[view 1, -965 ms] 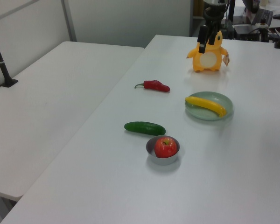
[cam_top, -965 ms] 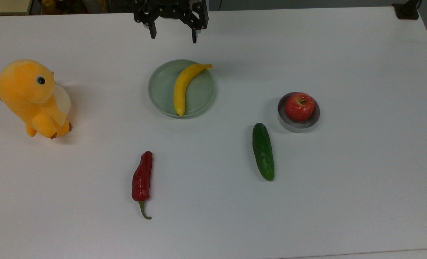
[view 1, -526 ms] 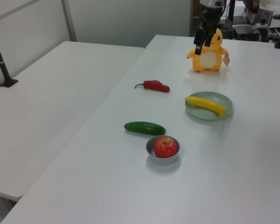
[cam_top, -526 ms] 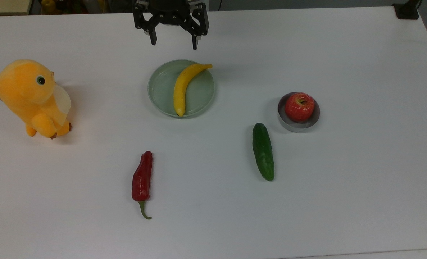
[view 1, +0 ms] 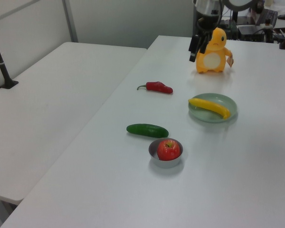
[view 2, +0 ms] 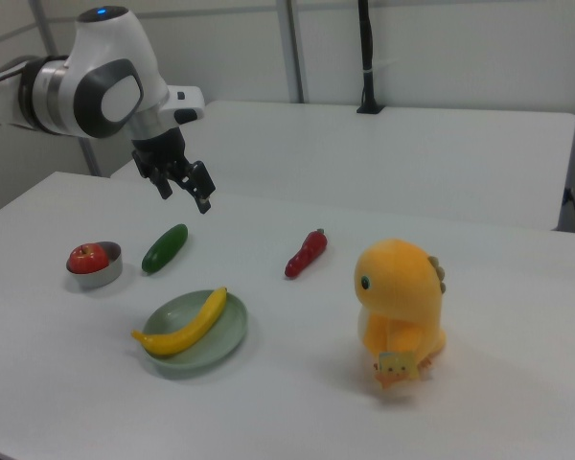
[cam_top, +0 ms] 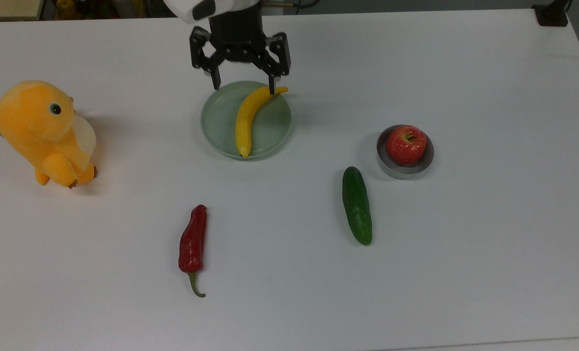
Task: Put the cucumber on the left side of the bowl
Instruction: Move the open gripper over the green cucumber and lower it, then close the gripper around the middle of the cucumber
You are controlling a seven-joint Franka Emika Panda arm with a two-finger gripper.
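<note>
I find the white table [cam_top: 465, 292] carrying a yellow plush toy [cam_top: 43, 131], a pale green plate [cam_top: 216, 126] with a banana [cam_top: 248, 119], and a red chili pepper [cam_top: 191, 241]. The gripper [cam_top: 244, 83] hangs high over the plate's far rim, fingers spread and empty — judged in transit. The cucumber [cam_top: 357, 204] lies untouched just beside the bowl [cam_top: 405, 168], at the top view's lower left of it — the bowl holds an apple [cam_top: 406, 144].

no words, brands or numbers can be read anywhere. the one likely carrier is a small paper tag [view 2: 397, 369] hanging at the front of the orange plush toy [view 2: 400, 307] — it bears some dark marks, but they cannot be made out as letters or figures.
</note>
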